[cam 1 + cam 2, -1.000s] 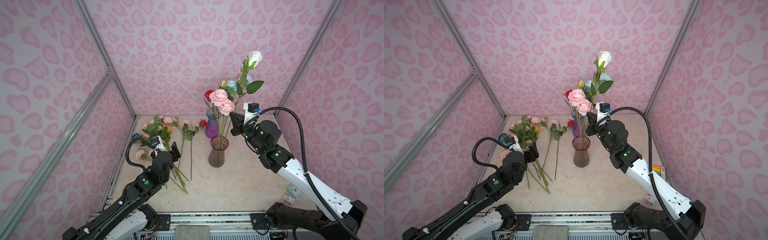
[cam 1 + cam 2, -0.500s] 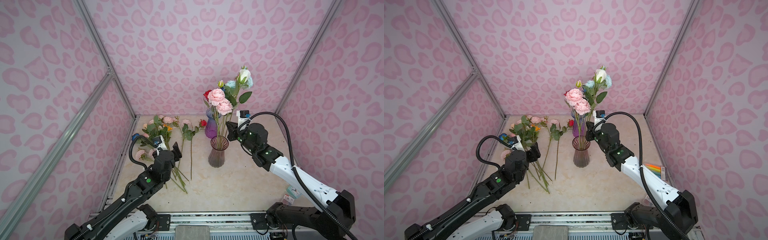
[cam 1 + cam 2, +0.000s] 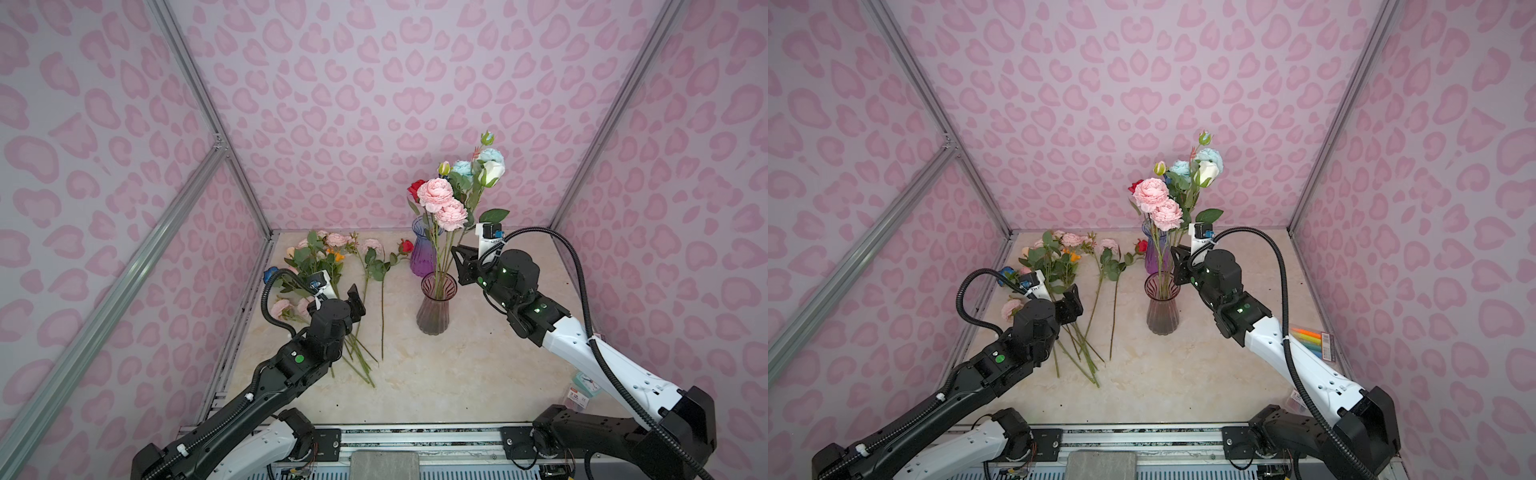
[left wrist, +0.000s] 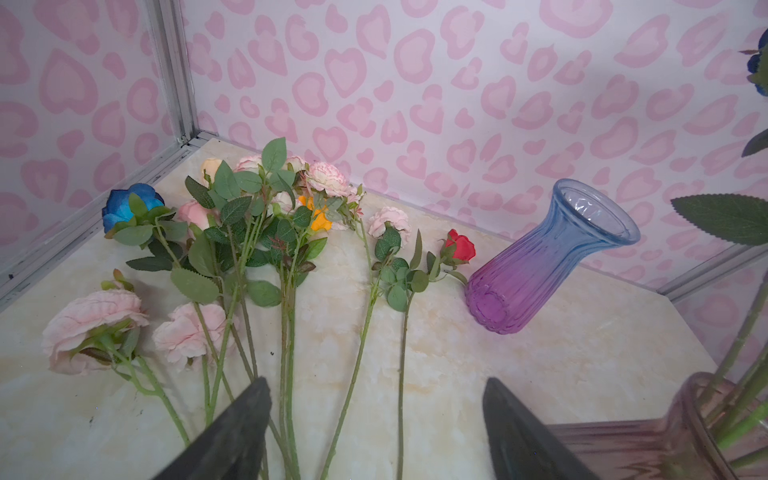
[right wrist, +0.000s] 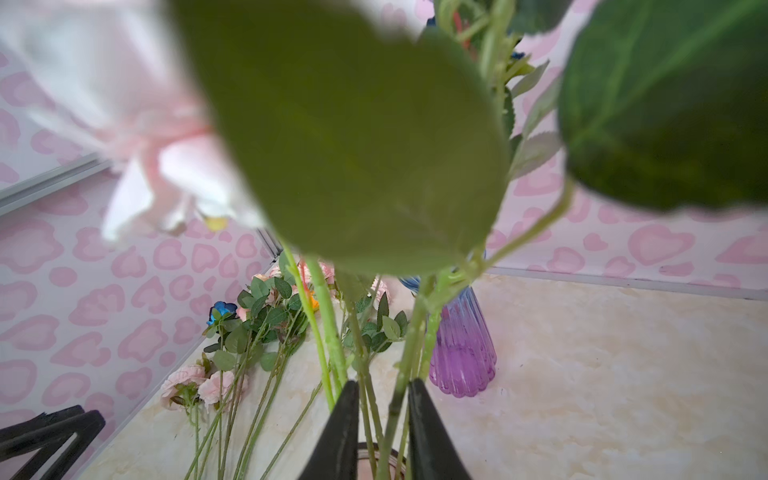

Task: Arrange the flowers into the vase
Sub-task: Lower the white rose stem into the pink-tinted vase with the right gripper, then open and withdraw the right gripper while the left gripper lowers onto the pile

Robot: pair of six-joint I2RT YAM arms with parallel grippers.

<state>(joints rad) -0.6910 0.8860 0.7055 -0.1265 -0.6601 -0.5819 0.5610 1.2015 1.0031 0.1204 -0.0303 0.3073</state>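
Observation:
A smoky glass vase (image 3: 433,311) (image 3: 1162,309) stands mid-table and holds pink, red, pale blue and cream flowers (image 3: 451,214) (image 3: 1166,214). My right gripper (image 3: 457,266) (image 3: 1177,266) (image 5: 383,382) is just right of the vase mouth. Its jaws stand a little apart, with the green stems passing loosely between them. More flowers (image 3: 318,259) (image 3: 1054,257) (image 4: 249,232) lie on the table at the left, among them a red rose (image 4: 461,247) and a blue one (image 4: 124,205). My left gripper (image 3: 347,299) (image 3: 1065,307) (image 4: 376,380) hangs open over their stems, holding nothing.
An empty purple-and-blue glass vase (image 3: 420,257) (image 3: 1152,259) (image 4: 536,270) (image 5: 461,353) stands close behind the smoky one. A packet of coloured pens (image 3: 1308,338) and a small card (image 3: 582,388) lie by the right wall. Patterned walls close in three sides.
My right gripper has come down with the cream rose, so its stem now stands in the smoky vase, and the jaws have parted. The left arm has barely moved.

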